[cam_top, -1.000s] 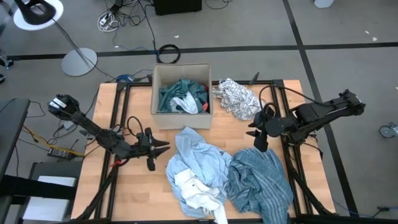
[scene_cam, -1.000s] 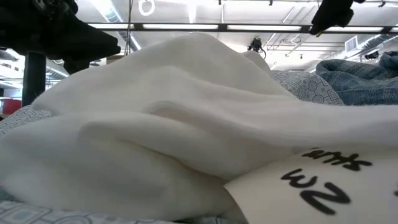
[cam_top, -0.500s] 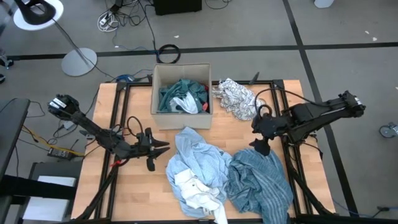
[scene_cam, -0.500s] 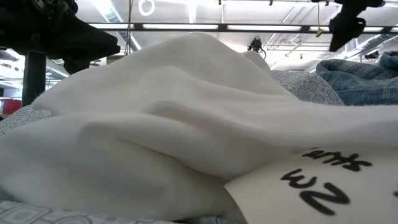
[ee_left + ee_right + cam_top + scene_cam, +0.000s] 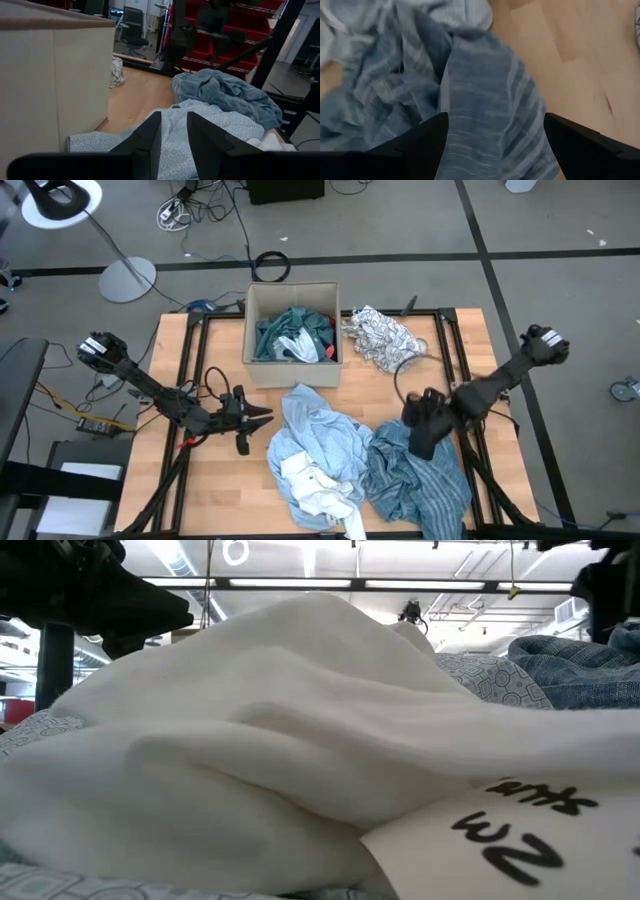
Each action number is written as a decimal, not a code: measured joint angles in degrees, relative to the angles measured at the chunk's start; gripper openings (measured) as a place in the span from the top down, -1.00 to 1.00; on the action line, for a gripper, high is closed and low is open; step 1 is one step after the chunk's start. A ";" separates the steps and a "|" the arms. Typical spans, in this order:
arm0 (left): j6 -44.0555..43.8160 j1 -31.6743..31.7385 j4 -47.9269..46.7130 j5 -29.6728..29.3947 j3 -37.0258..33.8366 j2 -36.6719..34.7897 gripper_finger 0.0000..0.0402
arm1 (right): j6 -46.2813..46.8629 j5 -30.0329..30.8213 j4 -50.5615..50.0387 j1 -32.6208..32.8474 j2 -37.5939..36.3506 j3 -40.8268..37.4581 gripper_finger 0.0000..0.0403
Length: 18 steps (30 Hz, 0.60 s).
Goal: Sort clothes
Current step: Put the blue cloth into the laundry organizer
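The left hand (image 5: 262, 418) waits over bare bench (image 5: 205, 470) left of the pile, its fingers only narrowly parted and holding nothing. Beside it lies the light blue shirt (image 5: 320, 440) with a white piece (image 5: 310, 480) on it; the box (image 5: 292, 290) behind already holds teal, white and red clothes. The right hand (image 5: 420, 442) hangs over the striped shirt (image 5: 415, 475), fingers spread wide, still well above the cloth and not touching it. The step looks like picking that shirt: next, lower, pinch a fold, lift clear. The striped shirt overhangs the near bench edge; open wood lies between pile and box for carrying.
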 joint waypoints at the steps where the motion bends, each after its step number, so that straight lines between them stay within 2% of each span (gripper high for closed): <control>1: 0.00 0.00 0.00 0.00 0.00 0.00 0.51 | 1.88 1.10 0.07 1.64 1.45 0.00 -0.61; 7: 0.00 0.00 0.00 0.00 0.02 0.00 0.51 | 10.32 4.46 1.18 10.10 10.64 0.00 -0.57; 12: 0.00 0.00 0.22 -0.02 0.01 0.00 0.51 | 15.34 5.16 3.20 13.95 18.56 0.00 -0.53; 18: -0.03 0.00 0.57 -0.02 0.02 0.00 0.51 | 16.72 6.08 18.41 14.89 24.41 -5.95 -0.51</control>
